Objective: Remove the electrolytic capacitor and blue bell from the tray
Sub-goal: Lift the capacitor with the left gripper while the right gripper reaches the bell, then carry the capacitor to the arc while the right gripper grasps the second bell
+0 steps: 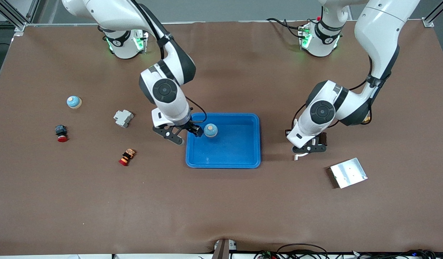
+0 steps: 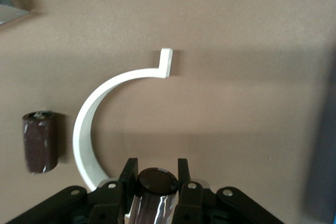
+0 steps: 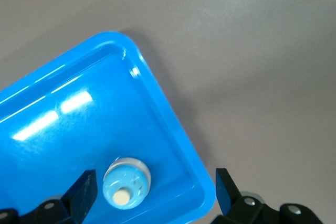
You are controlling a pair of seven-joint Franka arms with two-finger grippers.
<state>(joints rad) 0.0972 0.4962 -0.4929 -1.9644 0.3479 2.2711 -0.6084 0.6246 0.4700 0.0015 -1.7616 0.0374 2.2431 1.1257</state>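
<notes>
A blue bell (image 1: 210, 130) with a cream button stands in the blue tray (image 1: 259, 144), near the corner toward the right arm's end. My right gripper (image 1: 185, 133) hangs open over that corner. In the right wrist view the bell (image 3: 126, 184) sits below the wide-apart fingers of the right gripper (image 3: 155, 187), inside the tray's rim (image 3: 173, 108), and touches neither finger. My left gripper (image 1: 309, 148) is low over the table beside the tray, shut on a dark capacitor (image 2: 155, 182). A second brown capacitor (image 2: 39, 141) lies on the table close by.
A white curved bracket (image 2: 105, 114) lies under the left gripper (image 2: 155, 169). A metal plate (image 1: 348, 172) sits nearer the camera. Toward the right arm's end lie another blue bell (image 1: 73, 102), a grey breaker (image 1: 123, 118), a red push button (image 1: 61, 133) and an orange part (image 1: 127, 157).
</notes>
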